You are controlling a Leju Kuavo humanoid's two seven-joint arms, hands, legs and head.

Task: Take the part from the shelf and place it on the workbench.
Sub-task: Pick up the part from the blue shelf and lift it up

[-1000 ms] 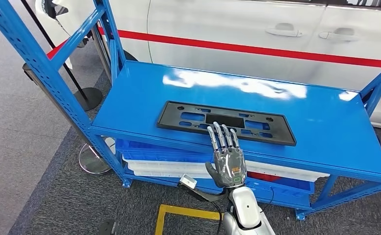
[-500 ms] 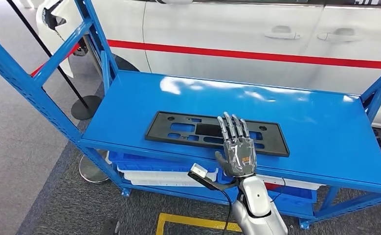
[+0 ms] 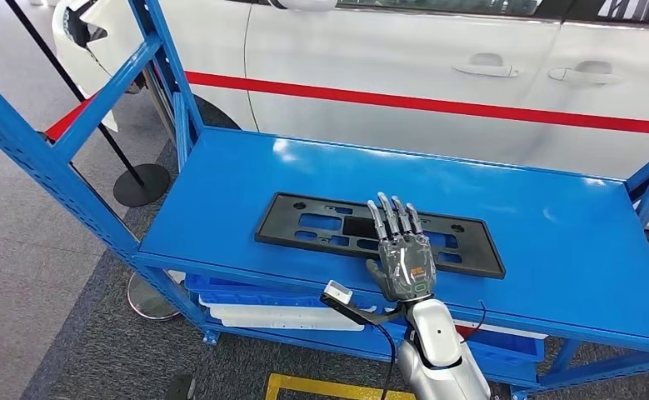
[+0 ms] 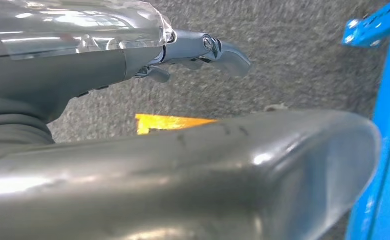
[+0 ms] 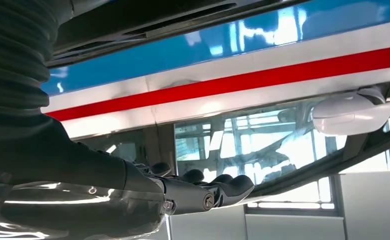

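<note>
A flat black part (image 3: 304,225), a long frame with cut-outs, lies on the blue shelf top (image 3: 554,242) near its front edge. My right hand (image 3: 400,258) reaches over that edge, palm down, with its fingers (image 3: 391,218) stretched out flat across the middle of the part. It grips nothing. In the right wrist view the right hand (image 5: 132,195) shows straight fingers, with the part (image 5: 157,15) as a dark strip beyond them. My left hand (image 4: 203,50) hangs low over grey carpet beside a blue shelf leg (image 4: 383,150), its fingers loose and empty.
A white car (image 3: 404,58) with a red stripe stands close behind the shelf. Blue uprights (image 3: 46,158) rise at the left, with a stanchion base (image 3: 142,183) beyond. White and blue trays (image 3: 279,312) sit on the lower level. A yellow floor mark (image 3: 321,387) lies below.
My right hand has moved slightly forward, its fingers still laid across the part. The camera has shifted slightly too, so the whole shelf sits a little differently in the picture.
</note>
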